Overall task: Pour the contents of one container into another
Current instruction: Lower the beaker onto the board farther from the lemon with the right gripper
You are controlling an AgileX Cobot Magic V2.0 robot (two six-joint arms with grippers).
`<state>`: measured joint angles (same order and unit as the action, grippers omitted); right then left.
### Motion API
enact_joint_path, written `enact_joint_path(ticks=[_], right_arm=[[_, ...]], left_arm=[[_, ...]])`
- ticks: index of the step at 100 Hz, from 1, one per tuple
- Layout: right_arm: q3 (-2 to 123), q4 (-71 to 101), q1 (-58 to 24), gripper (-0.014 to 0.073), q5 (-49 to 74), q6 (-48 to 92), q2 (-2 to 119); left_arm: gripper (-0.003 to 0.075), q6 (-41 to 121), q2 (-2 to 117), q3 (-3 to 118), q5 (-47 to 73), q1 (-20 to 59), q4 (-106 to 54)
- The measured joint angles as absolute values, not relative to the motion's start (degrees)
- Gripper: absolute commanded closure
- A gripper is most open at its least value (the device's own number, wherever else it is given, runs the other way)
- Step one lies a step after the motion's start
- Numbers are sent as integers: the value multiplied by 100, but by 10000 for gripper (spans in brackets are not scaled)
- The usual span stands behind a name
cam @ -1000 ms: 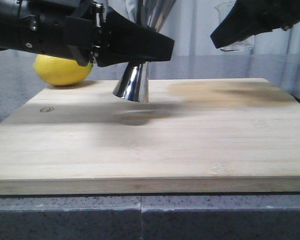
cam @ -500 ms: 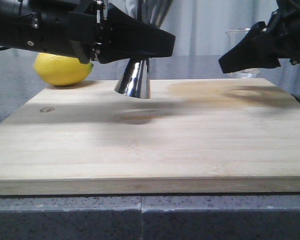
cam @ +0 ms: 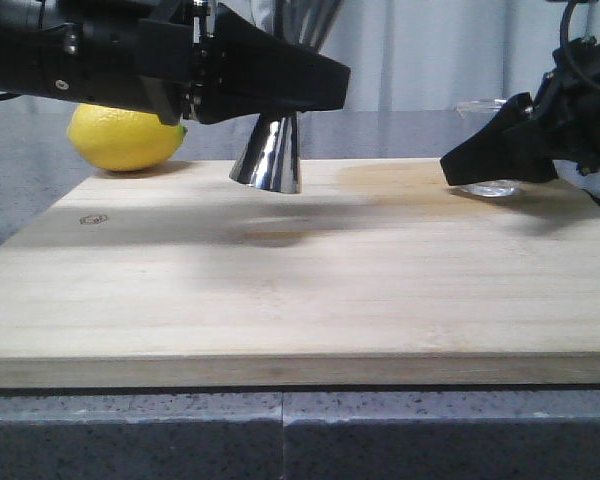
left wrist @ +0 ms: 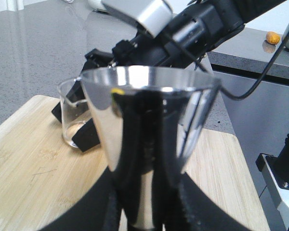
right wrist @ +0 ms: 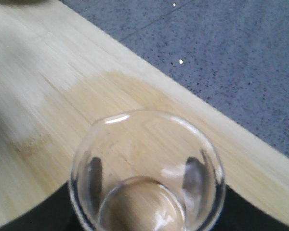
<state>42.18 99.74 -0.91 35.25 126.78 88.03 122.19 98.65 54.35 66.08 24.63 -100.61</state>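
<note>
The left gripper (cam: 280, 85) holds the shiny metal cup (cam: 268, 158) above the wooden board (cam: 300, 290), a lemon (cam: 125, 137) sits behind, and the right gripper (cam: 485, 160) holds the glass beaker (cam: 488, 186) at the board's far right.

A grey speckled countertop (cam: 280, 430) carries everything here, with a seam line visible along its front. On it lies a pale wooden board (cam: 310, 290), flat and wide, a darker damp-looking stain (cam: 400, 180) spread over its far right portion. At the board's far left corner, a yellow lemon (cam: 125, 138) sits on the wood. At the far right of the board, a clear glass beaker (cam: 488, 186) is right down at the wood.
</note>
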Motion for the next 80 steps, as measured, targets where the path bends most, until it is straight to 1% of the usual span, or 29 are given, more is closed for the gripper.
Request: enact_joint_path(ticks=[31, 61, 68, 73, 80], right_arm=[[4229, 10403, -91, 471, 3786, 13280, 9037], [4229, 10430, -91, 464, 3812, 13381, 9062], [4229, 10430, -91, 431, 3812, 13381, 9062], [4229, 10439, -91, 385, 3812, 13385, 9062], [4229, 10439, -91, 298, 3812, 13385, 9073]], left_arm=[[739, 12219, 9865, 5435, 6608, 2463, -10061], [739, 12219, 9865, 5435, 6608, 2463, -10061], [739, 12219, 9865, 5435, 6608, 2463, -10061], [739, 12219, 9865, 5435, 6608, 2463, -10061], [739, 12219, 9865, 5435, 6608, 2463, -10061]])
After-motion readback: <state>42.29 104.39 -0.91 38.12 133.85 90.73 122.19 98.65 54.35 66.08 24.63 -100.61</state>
